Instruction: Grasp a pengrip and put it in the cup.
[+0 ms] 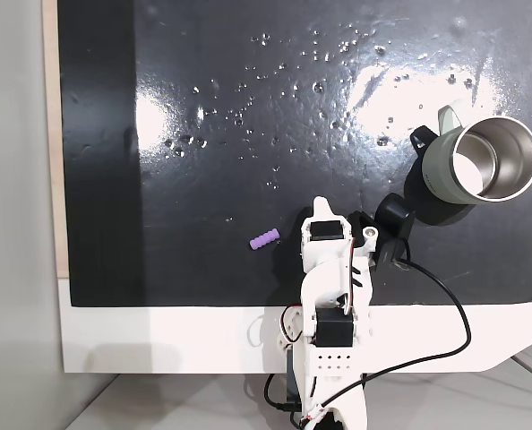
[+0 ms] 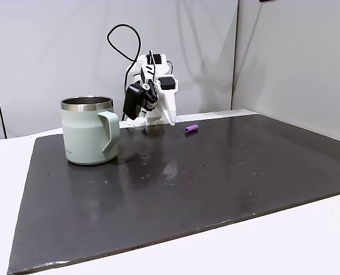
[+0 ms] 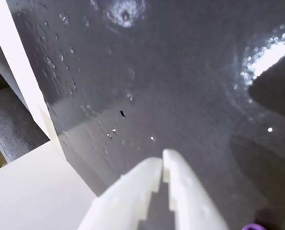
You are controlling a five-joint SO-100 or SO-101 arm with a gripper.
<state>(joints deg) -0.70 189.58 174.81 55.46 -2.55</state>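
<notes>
While the pengrip (image 1: 263, 240) lies near the mat's (image 1: 248, 134) edge, cup (image 1: 481, 161) stands well apart.

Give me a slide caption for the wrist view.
The closed white gripper hovers over the shiny dark mat, a sliver of the purple pengrip at the bottom edge.

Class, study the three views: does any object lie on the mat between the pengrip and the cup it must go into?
No. In a fixed view from above, the arm itself stands between the pengrip and the cup. Apart from the arm, the dark mat between them looks bare. The hand looks shut and holds nothing.
</notes>
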